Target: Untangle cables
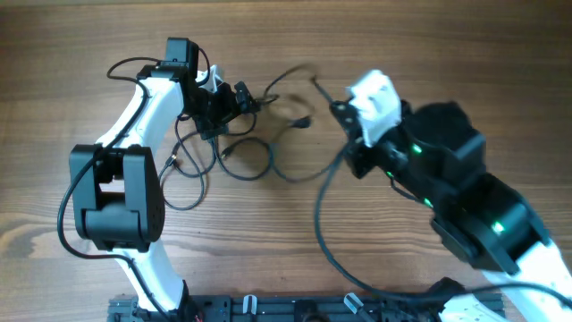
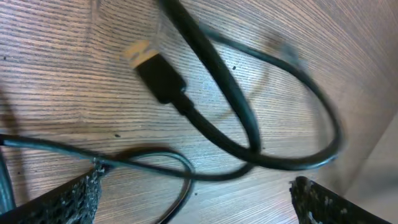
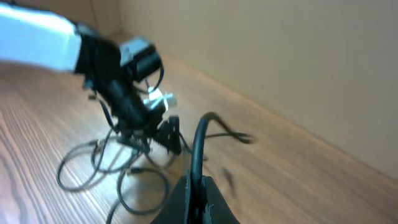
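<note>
Over on the worktop (image 1: 241, 255), the cables (image 1: 253, 148) sprawl in loose loops, mostly right by the left hand (image 2: 196, 186). That one hovers wide open just above a plug (image 2: 158, 74) and some crossing strands, while the right hand (image 3: 198, 190) is pinched closed on one strand arcing upward.

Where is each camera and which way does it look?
Overhead: above the table, looking straight down at both arms and the cables.
Left wrist: on the left arm, facing down at cables between its open left pincer.
Right wrist: low, facing the left arm, past the right pincer clamping a cable.
Shared: cables in all.
</note>
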Robot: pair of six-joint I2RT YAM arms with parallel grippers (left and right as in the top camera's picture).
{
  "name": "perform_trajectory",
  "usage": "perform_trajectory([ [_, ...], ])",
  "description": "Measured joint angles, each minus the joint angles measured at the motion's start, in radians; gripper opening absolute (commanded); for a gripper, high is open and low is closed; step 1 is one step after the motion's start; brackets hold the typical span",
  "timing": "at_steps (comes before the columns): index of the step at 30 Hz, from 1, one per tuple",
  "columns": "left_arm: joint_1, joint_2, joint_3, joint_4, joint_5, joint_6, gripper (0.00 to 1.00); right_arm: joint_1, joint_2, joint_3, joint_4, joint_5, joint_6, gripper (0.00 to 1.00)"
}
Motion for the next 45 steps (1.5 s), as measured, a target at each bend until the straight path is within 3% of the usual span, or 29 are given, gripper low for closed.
perform_trajectory([
  [7,0.0,0.0,0.0,0.0,-0.035,0.0,1.0,0.001,-0.051,0.0,0.068,0.106,0.026,0.04],
  [19,0.0,0.0,0.0,0.0,-0.072,0.0,1.0,0.0,-0.024,-0.001,0.12,0.756,0.076,0.04],
  [23,0.0,0.0,0.0,0.0,-0.077,0.0,1.0,-0.047,0.046,-0.003,0.346,1.004,-0.062,0.04],
  [27,0.0,0.0,0.0,0.001,-0.079,0.0,1.0,-0.161,0.106,-0.003,0.51,1.128,-0.258,0.04],
  [31,0.0,0.0,0.0,0.0,-0.079,0.0,1.0,-0.314,0.182,-0.003,0.54,1.169,-0.365,0.04],
  [37,0.0,0.0,0.0,0.0,-0.079,0.0,1.0,-0.548,0.361,-0.003,0.528,1.179,-0.395,0.04],
  [45,0.0,0.0,0.0,0.001,-0.079,0.0,1.0,-0.659,0.551,-0.003,0.321,1.072,-0.228,0.04],
])
